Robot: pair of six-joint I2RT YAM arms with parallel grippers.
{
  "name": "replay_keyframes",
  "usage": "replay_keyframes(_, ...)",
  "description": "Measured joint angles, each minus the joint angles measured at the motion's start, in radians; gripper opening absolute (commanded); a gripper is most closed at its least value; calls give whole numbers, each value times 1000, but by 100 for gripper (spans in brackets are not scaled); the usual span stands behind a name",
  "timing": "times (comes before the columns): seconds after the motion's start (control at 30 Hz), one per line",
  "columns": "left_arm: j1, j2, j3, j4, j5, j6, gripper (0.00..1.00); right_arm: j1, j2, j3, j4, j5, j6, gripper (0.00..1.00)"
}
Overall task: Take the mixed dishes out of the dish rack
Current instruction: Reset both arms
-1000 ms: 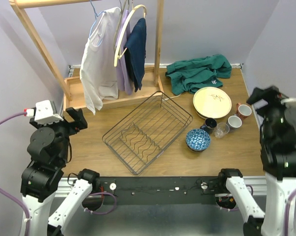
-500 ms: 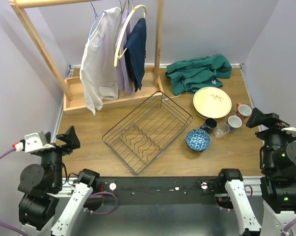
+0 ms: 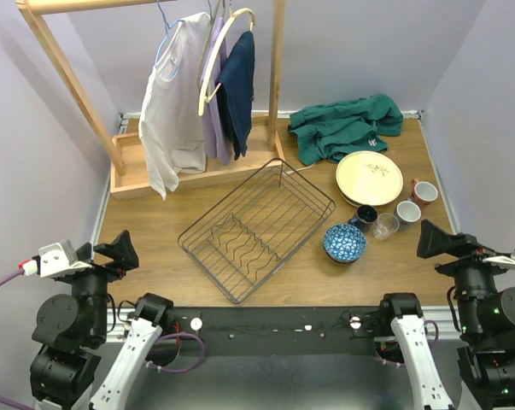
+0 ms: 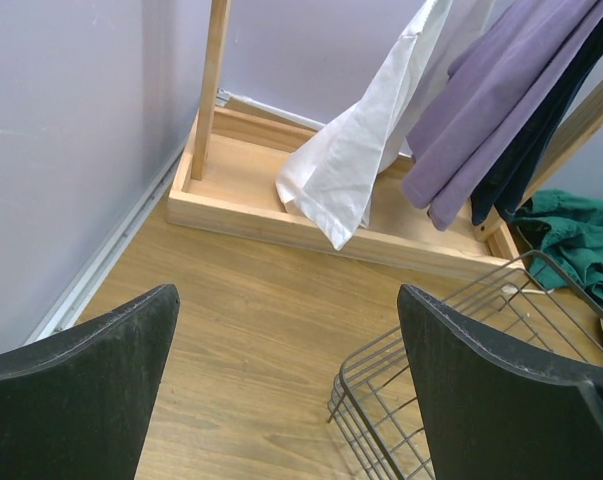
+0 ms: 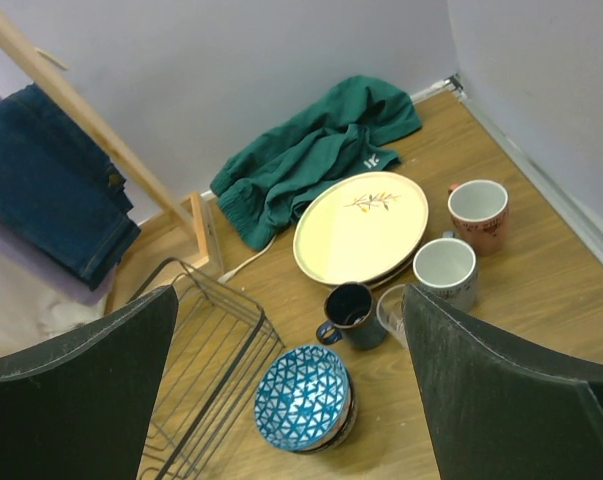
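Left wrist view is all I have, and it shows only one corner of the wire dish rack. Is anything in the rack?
Observer: Nothing. The dish rack is bare wire, dividers and all.
Operator: So where are the dishes?
Observer: On the table to the rack's right: cream plates by the green cloth, four cups in front of them, and the blue-and-white bowl nearest the rack.
Operator: Is the right gripper carrying anything?
Observer: No, the right gripper is open and empty, near the table's right edge.
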Motion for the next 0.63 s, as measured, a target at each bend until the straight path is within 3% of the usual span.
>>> replay_keyframes(0.63, 0, 0, -3, -5, 0, -2, 99, 0, -25, -18, -70, -42, 41, 100)
